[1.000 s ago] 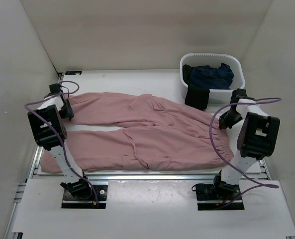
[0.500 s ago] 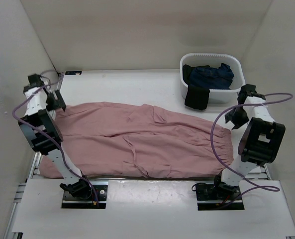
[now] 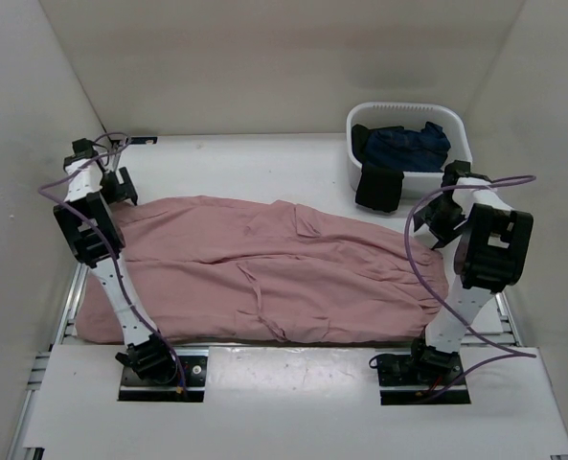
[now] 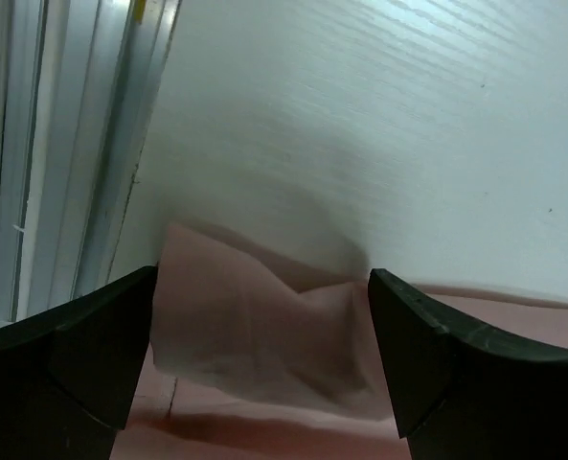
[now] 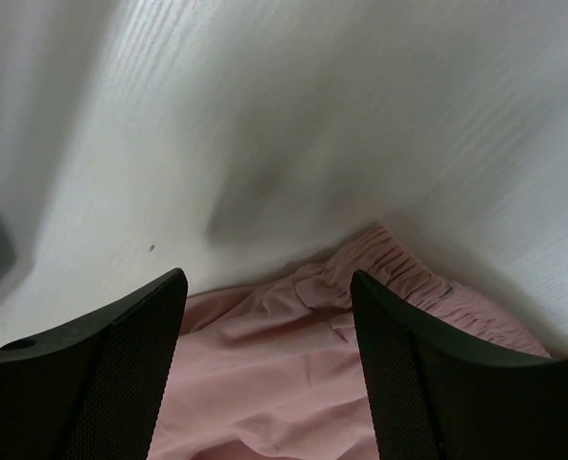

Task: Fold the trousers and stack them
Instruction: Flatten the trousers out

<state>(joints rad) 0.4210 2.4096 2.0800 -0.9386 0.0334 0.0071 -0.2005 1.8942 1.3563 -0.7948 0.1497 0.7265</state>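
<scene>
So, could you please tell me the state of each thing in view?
Dusty-pink soft fabric trousers: unfolded, lying flat, not gripped.
Left gripper: open, over the hem corner.
Right gripper: open, over the gathered waistband.
White plastic basket: upright, holding dark navy garments, one draped over its rim.

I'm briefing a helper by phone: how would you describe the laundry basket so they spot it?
On the white table, look to the far right corner, beyond the pink trousers. There stands a white plastic basket, the only container, holding dark navy clothes, one black piece draped over its near rim.
</scene>
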